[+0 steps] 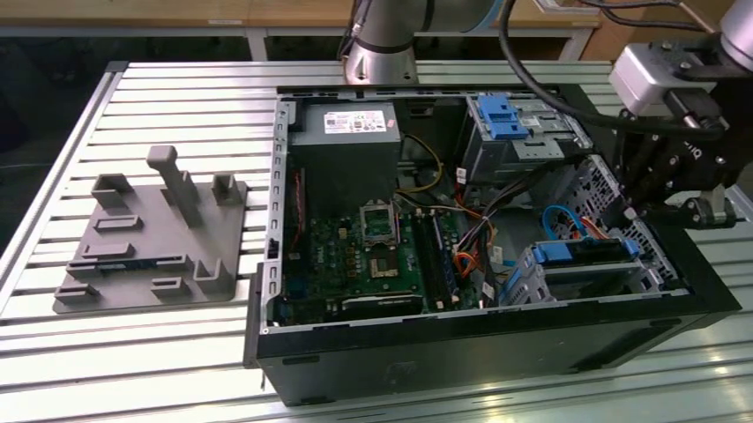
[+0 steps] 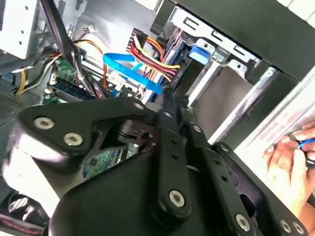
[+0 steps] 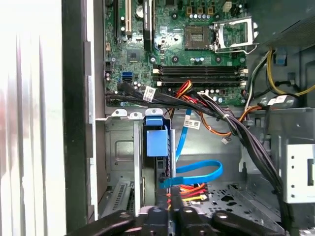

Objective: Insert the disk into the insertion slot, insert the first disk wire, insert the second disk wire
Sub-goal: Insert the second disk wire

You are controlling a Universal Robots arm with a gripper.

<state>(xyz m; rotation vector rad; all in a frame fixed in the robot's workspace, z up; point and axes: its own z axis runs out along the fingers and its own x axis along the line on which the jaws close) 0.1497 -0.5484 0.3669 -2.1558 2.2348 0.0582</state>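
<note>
We see the disk (image 3: pixel 157 142) seated in the insertion slot (image 1: pixel 588 278), w/ jaws partly closed by the blue wire (image 3: pixel 197 173), prob. to plug it.

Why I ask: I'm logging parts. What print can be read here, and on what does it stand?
Only "IQ" on the black gripper is legible enough to quote.
white label on the power supply: printed, too small to read.
white cable tags: print blurred, unreadable.
motherboard: markings too small to read.

Matt black gripper (image 2: pixel 165 105), perforated sheet-metal insertion slot (image 1: pixel 535 282), blue plastic disk (image 1: pixel 585 251) carrier
</note>
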